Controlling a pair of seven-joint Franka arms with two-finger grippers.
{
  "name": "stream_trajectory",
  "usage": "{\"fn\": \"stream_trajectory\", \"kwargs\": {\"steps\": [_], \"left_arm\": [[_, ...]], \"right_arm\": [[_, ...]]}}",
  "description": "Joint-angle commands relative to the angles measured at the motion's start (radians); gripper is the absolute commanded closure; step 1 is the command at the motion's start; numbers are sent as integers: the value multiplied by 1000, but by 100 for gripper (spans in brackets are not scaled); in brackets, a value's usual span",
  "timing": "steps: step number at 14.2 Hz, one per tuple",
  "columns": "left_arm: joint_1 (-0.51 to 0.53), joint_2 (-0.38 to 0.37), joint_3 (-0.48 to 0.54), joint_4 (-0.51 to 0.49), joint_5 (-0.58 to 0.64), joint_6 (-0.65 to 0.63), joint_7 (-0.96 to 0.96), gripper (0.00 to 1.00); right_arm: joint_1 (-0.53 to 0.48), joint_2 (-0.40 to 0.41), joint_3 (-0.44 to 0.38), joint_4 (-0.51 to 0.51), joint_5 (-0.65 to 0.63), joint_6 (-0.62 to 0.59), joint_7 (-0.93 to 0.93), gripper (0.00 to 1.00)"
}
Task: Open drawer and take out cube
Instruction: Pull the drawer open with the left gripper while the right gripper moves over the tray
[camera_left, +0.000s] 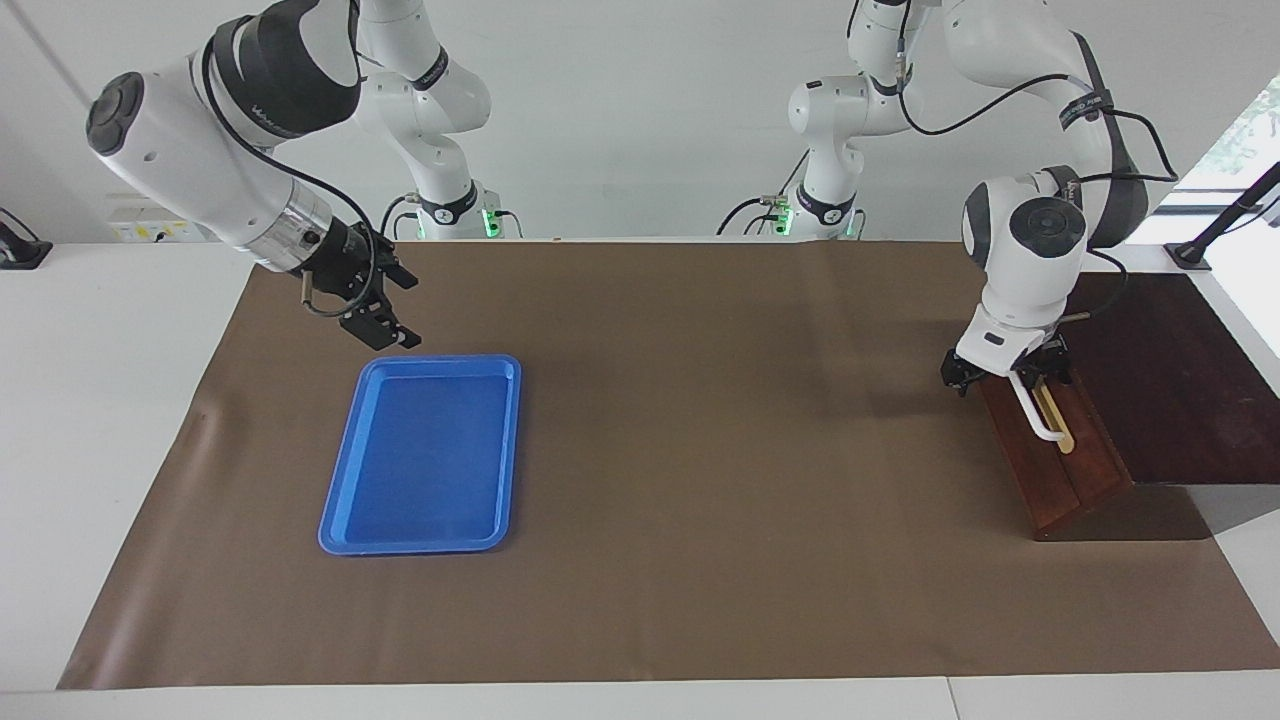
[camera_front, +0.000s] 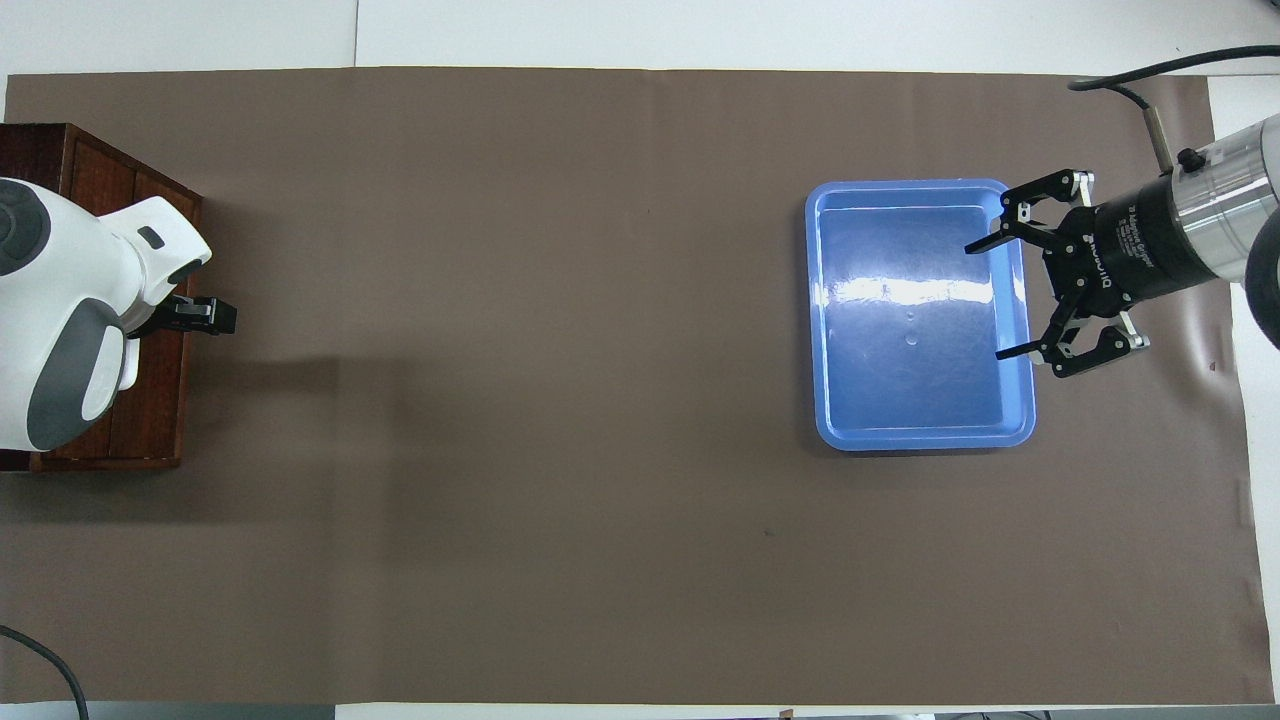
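The drawer (camera_left: 1050, 470) has a dark reddish-brown front and stands at the left arm's end of the table. None of its inside shows. Its white bar handle (camera_left: 1035, 412) lies on a tan strip. My left gripper (camera_left: 1005, 376) is open at the handle's end nearer to the robots, with one finger on each side of it. In the overhead view the arm covers most of it and only one fingertip (camera_front: 208, 316) sticks out past the drawer front (camera_front: 150, 400). My right gripper (camera_front: 985, 300) hangs open and holds nothing, over the blue tray's edge. The cube is hidden.
The empty blue tray (camera_left: 420, 460) lies on the brown mat (camera_left: 700, 450) toward the right arm's end. The dark cabinet top (camera_left: 1170, 380) reaches to the table's end beside the drawer.
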Motion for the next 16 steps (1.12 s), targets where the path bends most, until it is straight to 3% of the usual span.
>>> {"fn": "stream_trajectory", "kwargs": {"steps": [1, 3, 8, 16], "left_arm": [[8, -11, -3, -31, 23, 38, -21, 0], [-8, 5, -5, -33, 23, 51, -82, 0], [-12, 14, -8, -30, 23, 78, -147, 0], [-78, 15, -9, -16, 14, 58, -183, 0]], "right_arm": [[-27, 37, 4, 10, 149, 4, -13, 0], [-65, 62, 4, 10, 307, 6, -128, 0], [-42, 123, 12, 10, 456, 58, -154, 0], [77, 378, 13, 196, 482, 96, -113, 0]]}}
